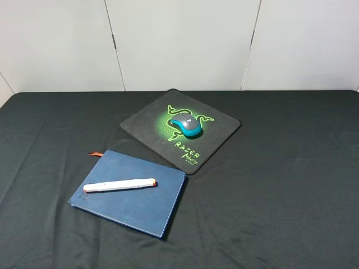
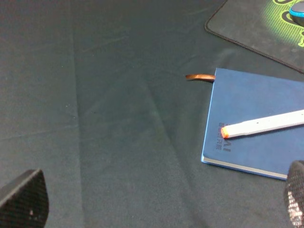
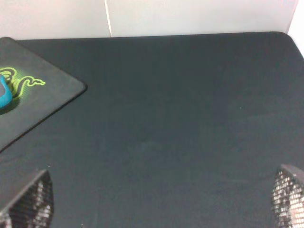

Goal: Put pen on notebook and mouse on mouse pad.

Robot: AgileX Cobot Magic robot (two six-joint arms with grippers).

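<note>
The white pen (image 1: pixel 119 185) with orange-red ends lies across the dark blue notebook (image 1: pixel 134 204), near the table's front left. Its tip (image 2: pixel 225 133) rests by the embossed lettering on the notebook (image 2: pixel 256 104). The teal mouse (image 1: pixel 187 128) with a grey top sits on the green logo of the black mouse pad (image 1: pixel 213 143). Neither arm shows in the exterior high view. My left gripper (image 2: pixel 161 209) is open above bare cloth beside the notebook. My right gripper (image 3: pixel 161 209) is open over bare cloth, away from the mouse pad (image 3: pixel 52 95) and mouse (image 3: pixel 4 92).
A black cloth (image 1: pixel 280 185) covers the whole table, with faint creases. The notebook's orange-red ribbon (image 1: pixel 94 153) sticks out at its far corner, ribbon (image 2: pixel 199 77). White wall panels (image 1: pixel 179 39) stand behind the table's far edge.
</note>
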